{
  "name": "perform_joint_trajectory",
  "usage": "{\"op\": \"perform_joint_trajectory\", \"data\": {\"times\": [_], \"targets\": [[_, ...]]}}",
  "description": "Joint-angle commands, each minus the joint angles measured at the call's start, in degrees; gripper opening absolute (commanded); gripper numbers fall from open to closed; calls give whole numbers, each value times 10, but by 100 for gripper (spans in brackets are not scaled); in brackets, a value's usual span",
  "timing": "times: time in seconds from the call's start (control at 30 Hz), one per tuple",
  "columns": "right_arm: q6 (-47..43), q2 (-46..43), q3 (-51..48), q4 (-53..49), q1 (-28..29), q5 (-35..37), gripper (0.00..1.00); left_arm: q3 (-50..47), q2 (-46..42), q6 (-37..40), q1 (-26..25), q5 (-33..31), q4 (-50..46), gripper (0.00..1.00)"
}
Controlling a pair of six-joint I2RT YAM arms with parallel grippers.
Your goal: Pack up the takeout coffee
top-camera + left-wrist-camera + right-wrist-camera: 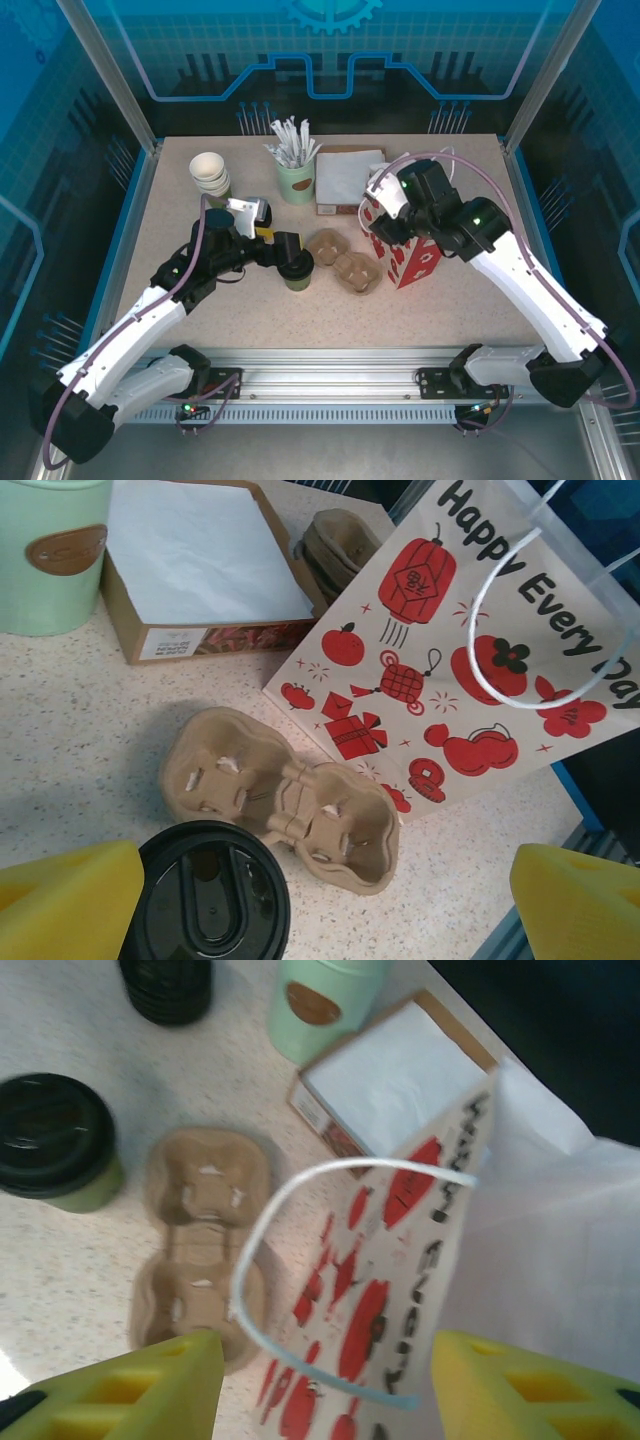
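Left wrist view: the left claw [325, 865] stands released, jaws wide. The takeout coffee, a small olive-green paper cup under a round black plastic lid [210, 900], sits just beside the finger at the view's left, off-centre. A sound grasp likely needs the claw shifted that way, lowered below the lid, then clenched gently. A brown moulded-pulp two-cup tray [285, 800] lies just ahead. The right claw [325, 1355], fingers apart, straddles the white cord handle [240, 1270] of a red-printed paper bag [390, 1260].

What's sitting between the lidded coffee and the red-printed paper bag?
An empty two-cup cardboard carrier lies flat between the takeout coffee and the paper bag, seen in the top external view and both wrist views.
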Motion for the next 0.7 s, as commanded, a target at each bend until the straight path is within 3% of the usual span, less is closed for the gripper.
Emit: {"op": "perform_joint_trajectory", "data": {"times": [0.0,0.2,0.37,0.67], "targets": [[73,-7,9,-12,59,8,60,14,-15,8,12,-19,-28,96],[127,81,-12,27,133,-7,60,-2,-47,-13,79,18,-52,96],[129,168,-16,43,125,-24,59,-11,-68,-16,112,31,-66,96],[115,276,-19,62,84,-61,53,-19,-75,-18,116,39,-59,96]]}}
